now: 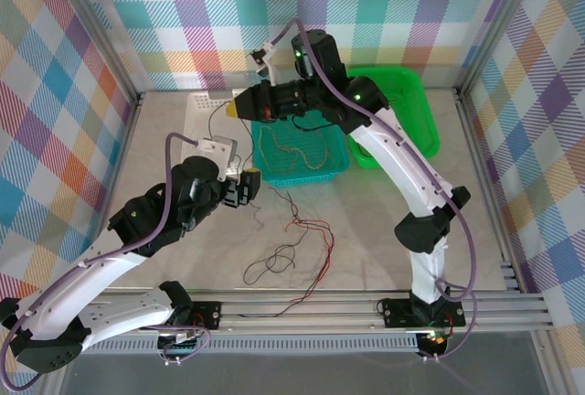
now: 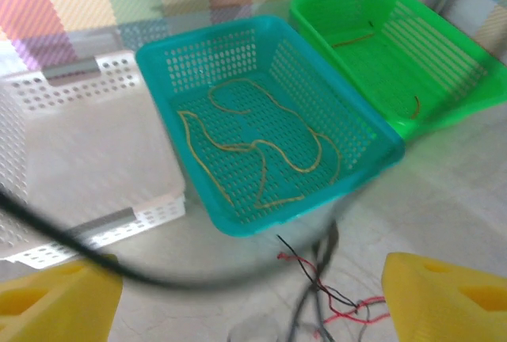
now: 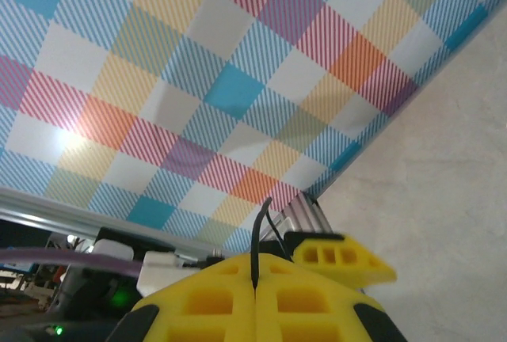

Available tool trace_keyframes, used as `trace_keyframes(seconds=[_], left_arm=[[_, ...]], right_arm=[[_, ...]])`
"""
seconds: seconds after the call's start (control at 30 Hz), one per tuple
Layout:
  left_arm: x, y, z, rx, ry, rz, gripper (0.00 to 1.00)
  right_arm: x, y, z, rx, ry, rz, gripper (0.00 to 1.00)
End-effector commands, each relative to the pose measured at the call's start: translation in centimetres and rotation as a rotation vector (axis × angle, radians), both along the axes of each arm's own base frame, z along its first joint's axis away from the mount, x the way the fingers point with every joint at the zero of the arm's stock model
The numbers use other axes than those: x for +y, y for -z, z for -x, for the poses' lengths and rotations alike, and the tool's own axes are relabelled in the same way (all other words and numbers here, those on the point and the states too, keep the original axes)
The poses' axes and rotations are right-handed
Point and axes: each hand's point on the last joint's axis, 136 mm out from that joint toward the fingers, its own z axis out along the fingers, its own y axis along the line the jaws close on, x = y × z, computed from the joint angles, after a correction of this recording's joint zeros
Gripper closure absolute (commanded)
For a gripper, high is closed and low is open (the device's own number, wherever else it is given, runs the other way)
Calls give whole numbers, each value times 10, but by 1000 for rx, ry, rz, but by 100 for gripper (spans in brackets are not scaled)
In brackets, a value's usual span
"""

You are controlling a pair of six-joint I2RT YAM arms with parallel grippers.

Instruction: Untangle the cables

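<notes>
While the right fingers (image 3: pixel 214 302) are pinching a black cable (image 3: pixel 254 247), the left fingers (image 2: pixel 59 302) are hovering spread near tangled cables (image 1: pixel 306 224) at 6 o'clock from the teal basket (image 1: pixel 302 178).

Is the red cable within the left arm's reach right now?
Probably yes: the left gripper hangs open beside the red cable, with only a thin black cable crossing before its fingers.

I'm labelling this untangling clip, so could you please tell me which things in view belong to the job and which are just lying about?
Job: red and black cables tangled on the table; black cable pinched in the right gripper; yellow cables in the teal basket; thin cables in the green basket.
Lying about: white basket; the arms' purple-grey hoses.
</notes>
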Motion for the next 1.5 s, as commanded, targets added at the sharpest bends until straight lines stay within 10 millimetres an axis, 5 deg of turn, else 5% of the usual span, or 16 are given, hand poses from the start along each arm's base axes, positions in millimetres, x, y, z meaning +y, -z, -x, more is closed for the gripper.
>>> trace_keyframes(seconds=[0.0, 0.2, 0.57, 0.83, 1.3, 1.47], left_arm=[[9, -24, -10, -90, -60, 23, 15], [-9, -24, -5, -78, 42, 76, 22], [-21, -26, 8, -65, 144, 120, 100], [-16, -32, 13, -71, 149, 132, 100], [-26, -38, 27, -87, 246, 209, 100], [-3, -66, 37, -181, 199, 309, 100]], right_arm=[[0, -14, 20, 8, -39, -43, 100], [2, -15, 34, 12, -55, -51, 100], [-1, -17, 36, 13, -38, -64, 100], [-12, -8, 26, 9, 39, -50, 100], [-22, -12, 35, -1, 24, -63, 100], [-29, 5, 22, 44, 47, -54, 100]])
